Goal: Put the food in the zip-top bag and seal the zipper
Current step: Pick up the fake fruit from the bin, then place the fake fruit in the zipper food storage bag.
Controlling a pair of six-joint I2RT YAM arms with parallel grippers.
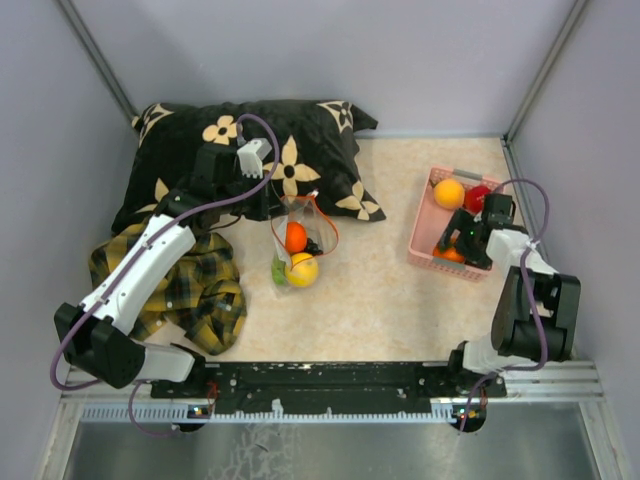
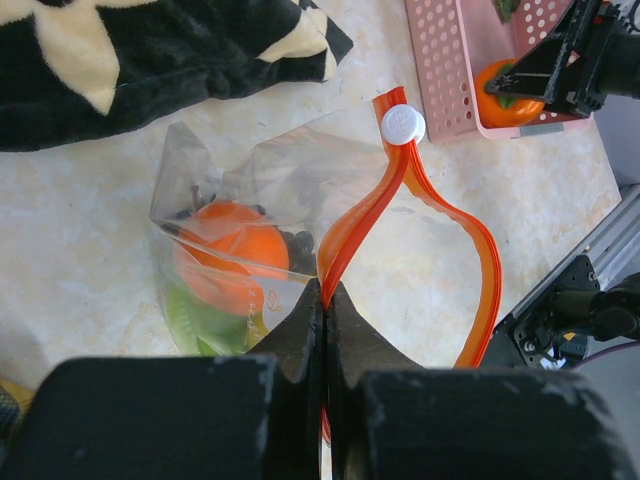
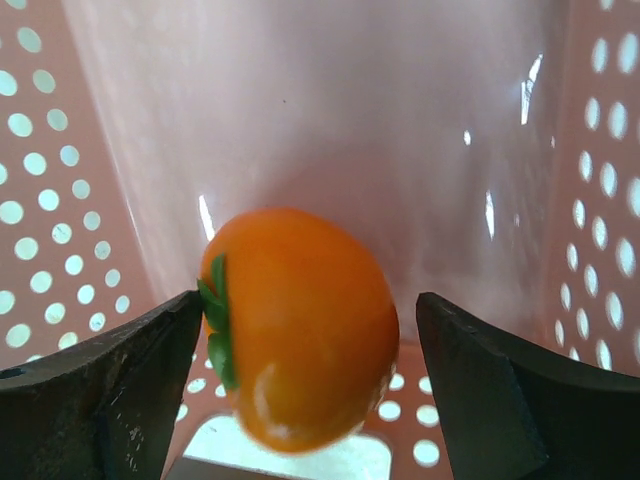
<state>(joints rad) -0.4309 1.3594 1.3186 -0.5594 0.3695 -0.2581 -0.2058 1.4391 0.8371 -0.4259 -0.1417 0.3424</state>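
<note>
Pinching the zipper (image 2: pixel 372 200), left tool (image 2: pixel 324 292) holds bag (image 2: pixel 200 160) containing fruit (image 2: pixel 232 255); right tool (image 3: pixel 305 345) gapes around orange (image 3: pixel 300 320) in basket (image 3: pixel 60 200).

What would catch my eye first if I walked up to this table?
A clear bag mid-table, with an orange and a lemon inside, has its red-orange zipper strip pinched in the shut left gripper. At the right, the open right gripper straddles another orange in a pink basket. A black flowered pillow lies at the back left.
</note>
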